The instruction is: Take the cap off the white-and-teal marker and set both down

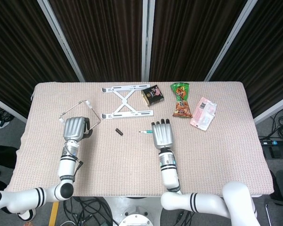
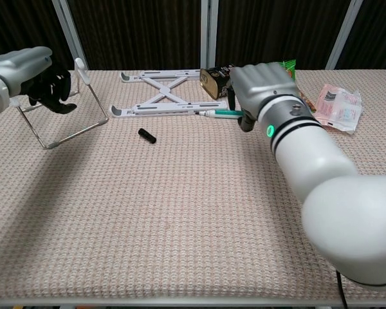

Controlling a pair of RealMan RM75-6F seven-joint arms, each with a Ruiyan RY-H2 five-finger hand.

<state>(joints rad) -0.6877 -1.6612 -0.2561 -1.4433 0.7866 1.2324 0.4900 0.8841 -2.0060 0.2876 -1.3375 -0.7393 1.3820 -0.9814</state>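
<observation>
The white-and-teal marker (image 1: 144, 132) (image 2: 217, 113) is uncapped and sticks out to the left of my right hand (image 1: 162, 135) (image 2: 264, 90), which grips its rear end just above the table. Its small black cap (image 1: 119, 132) (image 2: 146, 136) lies alone on the cloth between my two hands. Over the left part of the table, beside the wire stand, my left hand (image 1: 75, 128) (image 2: 32, 74) holds nothing, with its fingers loosely curved and apart.
A white folding stand (image 1: 127, 101) lies behind the cap. A wire stand (image 1: 78, 115) sits by my left hand. A dark snack box (image 1: 152, 94), a green snack bag (image 1: 180, 100) and a pink packet (image 1: 203, 113) lie at the back right.
</observation>
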